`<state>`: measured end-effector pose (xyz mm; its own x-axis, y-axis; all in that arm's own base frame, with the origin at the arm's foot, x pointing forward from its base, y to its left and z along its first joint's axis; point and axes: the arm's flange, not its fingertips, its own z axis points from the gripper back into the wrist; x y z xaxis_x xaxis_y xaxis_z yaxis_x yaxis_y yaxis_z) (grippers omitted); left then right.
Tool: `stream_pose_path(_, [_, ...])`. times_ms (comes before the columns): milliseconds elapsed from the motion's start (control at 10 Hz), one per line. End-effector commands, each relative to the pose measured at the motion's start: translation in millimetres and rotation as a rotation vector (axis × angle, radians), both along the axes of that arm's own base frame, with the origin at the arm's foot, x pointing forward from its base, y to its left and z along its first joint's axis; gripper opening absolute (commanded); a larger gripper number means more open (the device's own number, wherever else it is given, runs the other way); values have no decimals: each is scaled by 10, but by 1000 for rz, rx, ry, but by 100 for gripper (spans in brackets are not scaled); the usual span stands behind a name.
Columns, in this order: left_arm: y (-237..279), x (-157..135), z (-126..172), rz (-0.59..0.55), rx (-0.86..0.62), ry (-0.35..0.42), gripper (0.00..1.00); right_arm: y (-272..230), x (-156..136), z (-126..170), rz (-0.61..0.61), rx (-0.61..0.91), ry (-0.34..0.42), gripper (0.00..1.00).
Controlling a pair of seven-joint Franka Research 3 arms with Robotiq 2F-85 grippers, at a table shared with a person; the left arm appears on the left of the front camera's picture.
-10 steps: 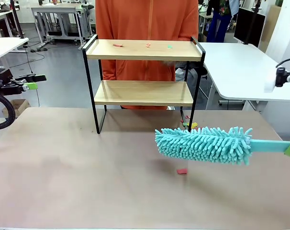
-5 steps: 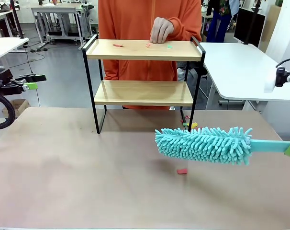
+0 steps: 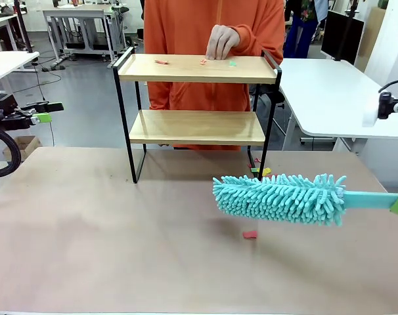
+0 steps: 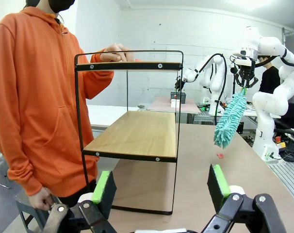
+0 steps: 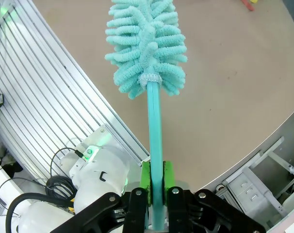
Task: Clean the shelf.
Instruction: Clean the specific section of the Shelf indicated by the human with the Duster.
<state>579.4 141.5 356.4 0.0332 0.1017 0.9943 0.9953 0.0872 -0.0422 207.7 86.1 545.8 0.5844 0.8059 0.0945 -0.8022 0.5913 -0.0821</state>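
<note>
Right gripper [image 5: 155, 180] clenched on teal duster [image 3: 278, 197] handle; left gripper [image 4: 159, 187] splayed, empty. Shelf [image 3: 198, 126] up-left of duster head, beyond it. Lift head over top board [image 3: 186, 71], sweep scraps [image 3: 161, 62] (paper, probably) frontward, avoiding end rails [image 3: 123, 58], person's hand [image 3: 220, 41].

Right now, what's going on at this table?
The right gripper is shut on the handle of a teal duster. It holds the duster roughly level above the table, in front of the shelf and not touching it. A person in orange stands behind the shelf with a hand at its top board, where small red and green scraps lie. The left gripper is open and empty, off to the side.
</note>
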Motion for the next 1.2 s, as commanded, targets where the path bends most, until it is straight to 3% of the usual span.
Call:
stream_pose_path(0, [-10, -31, 30, 2, 10, -5, 100, -2, 11, 7, -1, -5, -7, 13])
stream_pose_path(300, [-10, -31, 30, 2, 10, -5, 100, 0, 0, 0, 0, 0, 0, 13])
stream_pose_path(600, [-10, -31, 30, 2, 10, -5, 100, 470, 3, 511, -18, 76, -59, 13])
stream_pose_path(1000, [-10, -31, 30, 2, 10, -5, 100, 1384, -165, 1205, -347, 167, -201, 13])
stream_pose_path(1100, [-10, -31, 30, 2, 10, -5, 100, 1677, -251, 1325, -395, 177, -273, 13])
